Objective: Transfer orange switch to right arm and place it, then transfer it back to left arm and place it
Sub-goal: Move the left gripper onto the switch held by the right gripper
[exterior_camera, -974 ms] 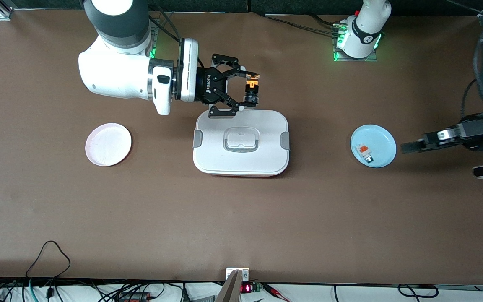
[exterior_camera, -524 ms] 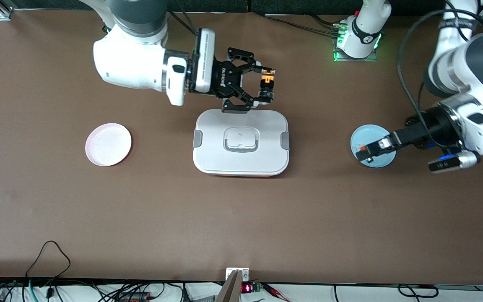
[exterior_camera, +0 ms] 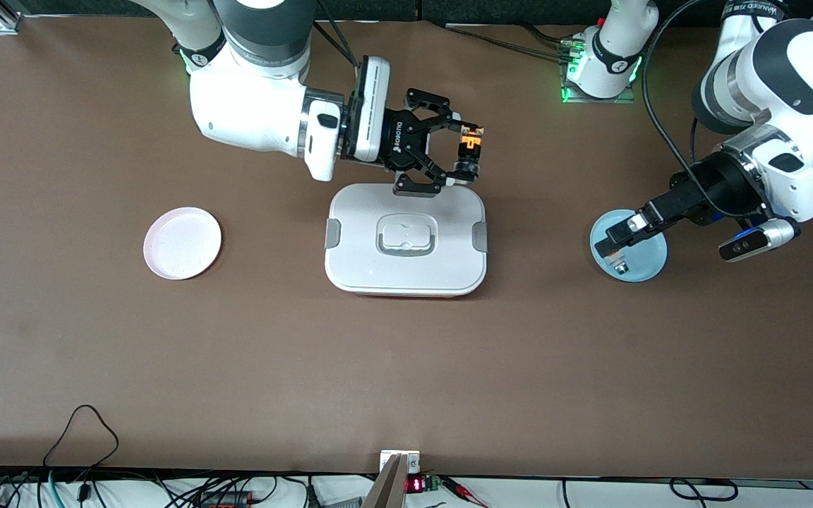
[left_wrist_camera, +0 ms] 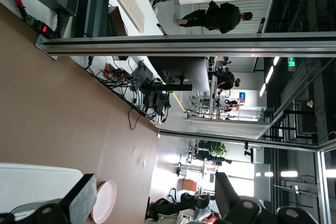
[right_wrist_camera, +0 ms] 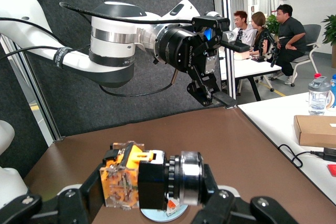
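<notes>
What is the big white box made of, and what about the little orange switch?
The box looks like smooth, matte white plastic with grey plastic clips: rounded moulded corners and a soft, even surface. The orange switch looks like glossy orange and black plastic, with a shiny silvery ring near its round end that may be metal, though I can't be sure.

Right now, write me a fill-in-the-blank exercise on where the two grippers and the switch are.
1. The right gripper holds the ____ switch.
2. That switch hangs over the edge of the white ____ that lies nearest the robots' bases.
3. The left gripper, open, is over the ____ plate.
4. The pink plate lies toward the ____ arm's end of the table.

Missing words: orange; box; blue; right
</notes>
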You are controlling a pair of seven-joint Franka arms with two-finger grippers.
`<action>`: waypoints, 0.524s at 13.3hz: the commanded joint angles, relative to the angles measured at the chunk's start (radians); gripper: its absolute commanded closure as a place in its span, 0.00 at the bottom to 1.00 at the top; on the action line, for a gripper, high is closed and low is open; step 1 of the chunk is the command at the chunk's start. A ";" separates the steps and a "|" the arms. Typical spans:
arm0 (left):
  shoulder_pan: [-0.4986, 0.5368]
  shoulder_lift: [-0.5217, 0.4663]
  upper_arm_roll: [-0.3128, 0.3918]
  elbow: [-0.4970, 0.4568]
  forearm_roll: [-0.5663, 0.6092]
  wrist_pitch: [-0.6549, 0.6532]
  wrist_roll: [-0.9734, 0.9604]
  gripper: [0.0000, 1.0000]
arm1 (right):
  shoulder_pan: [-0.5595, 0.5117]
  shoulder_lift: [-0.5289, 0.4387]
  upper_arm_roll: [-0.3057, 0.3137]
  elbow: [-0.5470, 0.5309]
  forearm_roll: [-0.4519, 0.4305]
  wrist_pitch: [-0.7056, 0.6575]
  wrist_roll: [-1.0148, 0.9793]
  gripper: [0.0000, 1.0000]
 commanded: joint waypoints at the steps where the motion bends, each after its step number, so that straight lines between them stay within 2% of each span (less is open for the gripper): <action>1: 0.003 -0.041 -0.017 -0.067 -0.036 0.007 0.038 0.01 | 0.021 0.027 0.001 0.046 -0.016 0.031 0.019 0.84; 5: 0.003 -0.112 -0.052 -0.138 -0.036 0.012 0.036 0.01 | 0.021 0.026 0.001 0.047 -0.043 0.031 0.021 0.84; 7: 0.003 -0.129 -0.108 -0.152 -0.038 0.087 0.027 0.01 | 0.021 0.026 0.001 0.047 -0.046 0.031 0.021 0.84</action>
